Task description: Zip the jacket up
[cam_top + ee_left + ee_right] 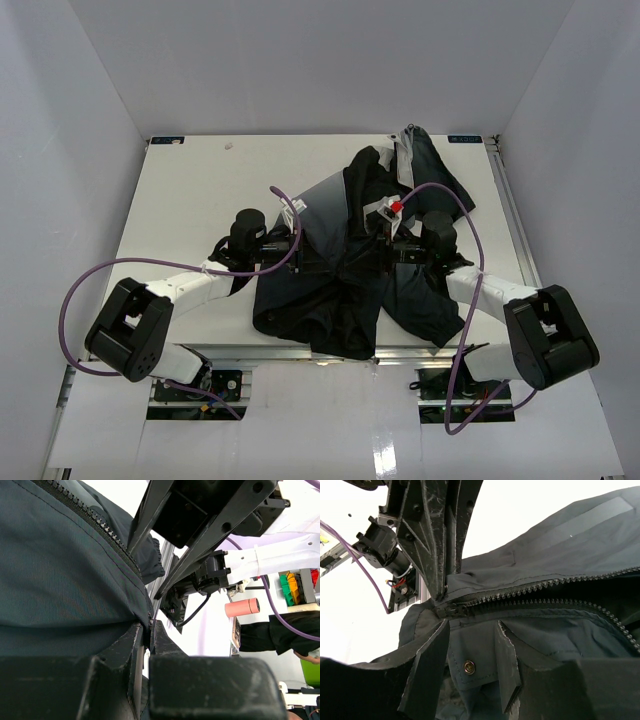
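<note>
- On the flat white counter [190, 200], a large, soft, charcoal-black fabric jacket [330, 300] lay rumpled, spread from the centre towards the far right corner, with a lighter grey panel [322, 205] turned up.
- Plain white walls [80, 100] closed in the counter on its left, far and right sides.
- Both arms reached in from the near edge and met over the middle of the jacket, and a purple cable [72, 310] looped beside each arm.
- The left tool [148, 630] was pressed almost together, pinching the edge of the jacket at the low end of the black toothed zipper [107, 530].
- The right tool [472, 625] stood spread and gripped nothing. Its two fingers [432, 655] were apart over the fabric just below the zipper's joined end, and a small round metal snap [468, 667] showed between them.
- From the right wrist, the zipper's two rows of teeth ran together at the left and parted towards the right.
- Past the counter, the left wrist view caught a pale pink cylinder [242, 608] and some green and red bins [292, 587] in the room beyond.
</note>
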Controlling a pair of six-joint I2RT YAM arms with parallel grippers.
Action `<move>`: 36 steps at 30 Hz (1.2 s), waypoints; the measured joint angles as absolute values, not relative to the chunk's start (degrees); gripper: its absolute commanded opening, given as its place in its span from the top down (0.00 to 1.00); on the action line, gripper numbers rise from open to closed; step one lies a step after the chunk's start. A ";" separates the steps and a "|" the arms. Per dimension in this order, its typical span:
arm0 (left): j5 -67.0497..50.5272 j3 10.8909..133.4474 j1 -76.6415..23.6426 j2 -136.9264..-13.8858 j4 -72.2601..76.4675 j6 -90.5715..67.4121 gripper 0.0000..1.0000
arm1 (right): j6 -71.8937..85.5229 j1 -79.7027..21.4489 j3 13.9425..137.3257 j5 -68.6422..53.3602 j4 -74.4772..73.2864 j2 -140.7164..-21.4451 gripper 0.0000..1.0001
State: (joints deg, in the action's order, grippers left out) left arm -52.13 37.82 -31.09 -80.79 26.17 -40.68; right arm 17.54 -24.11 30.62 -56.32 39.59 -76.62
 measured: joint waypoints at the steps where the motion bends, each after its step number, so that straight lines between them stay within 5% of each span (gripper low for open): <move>1: -52.12 37.82 -31.09 -80.79 26.17 -40.72 1.00 | 17.54 -24.36 30.64 -56.17 39.72 -76.86 0.52; 22: -52.14 37.82 -31.09 -80.81 26.15 -40.89 1.00 | 17.47 -26.66 32.59 -55.40 42.11 -79.24 0.55; 31: -52.09 37.82 -31.07 -80.95 26.11 -40.97 1.00 | 17.39 -27.65 33.34 -54.98 42.00 -80.09 0.85; 36: -52.10 37.81 -30.99 -80.97 26.00 -40.95 1.00 | 17.43 -27.71 33.34 -54.61 41.99 -79.99 0.73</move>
State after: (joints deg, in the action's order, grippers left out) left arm -52.10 37.81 -30.99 -80.97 26.00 -40.95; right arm 17.43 -27.71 33.34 -54.61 41.99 -79.99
